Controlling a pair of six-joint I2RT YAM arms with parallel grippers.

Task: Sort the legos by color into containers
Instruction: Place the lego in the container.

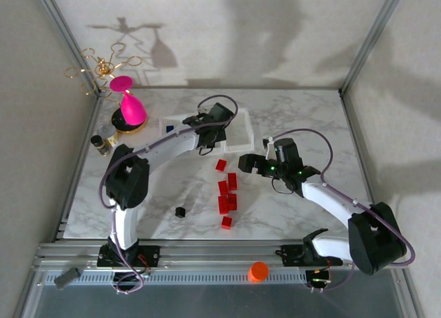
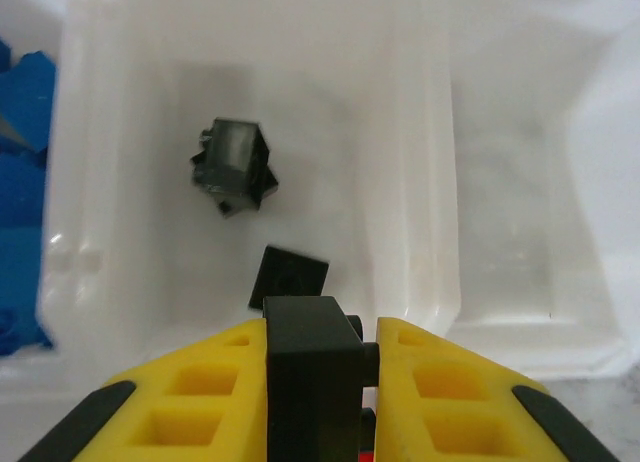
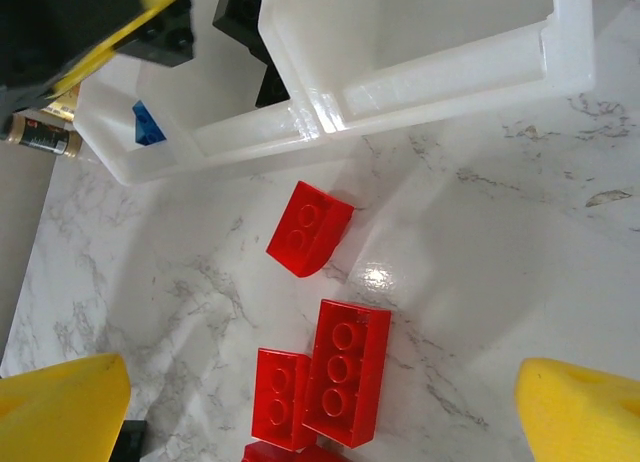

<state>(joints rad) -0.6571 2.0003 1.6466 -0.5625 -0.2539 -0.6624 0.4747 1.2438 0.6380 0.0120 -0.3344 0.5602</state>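
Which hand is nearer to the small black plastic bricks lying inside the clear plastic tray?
Left. The left hand hovers directly above those black bricks, gripping another black brick; the right hand hangs open beside the tray, over red plastic bricks.

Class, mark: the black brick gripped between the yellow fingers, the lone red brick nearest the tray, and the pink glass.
gripped black brick (image 2: 312, 382): left wrist view, its front face.
lone red brick (image 3: 308, 227): right wrist view, its studded top.
pink glass (image 1: 132, 111): top external view, its wide body.

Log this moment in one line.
left end effector: shut on black lego, over middle bin | right end effector: open, over red legos
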